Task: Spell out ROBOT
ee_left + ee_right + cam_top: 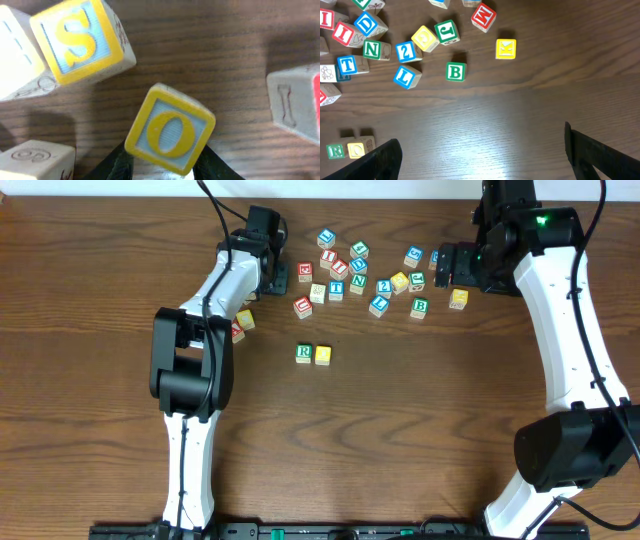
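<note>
A green R block (304,352) and a yellow O block (322,355) stand side by side mid-table; both also show in the right wrist view, R (336,150) and O (356,149). My left gripper (165,161) is shut on a second yellow O block (170,132), which sits tilted between the jaws. In the overhead view the left gripper (277,278) is at the cluster's left edge and its block is hidden. A green B block (455,71) and a blue T block (346,64) lie in the cluster. My right gripper (480,155) is open and empty, right of the cluster (448,268).
Several loose letter blocks are scattered at the back centre, among them a yellow K (506,48), blue L (406,76) and green N (371,49). A yellow S block (80,40) and a red-edged I block (295,102) lie close to the left gripper.
</note>
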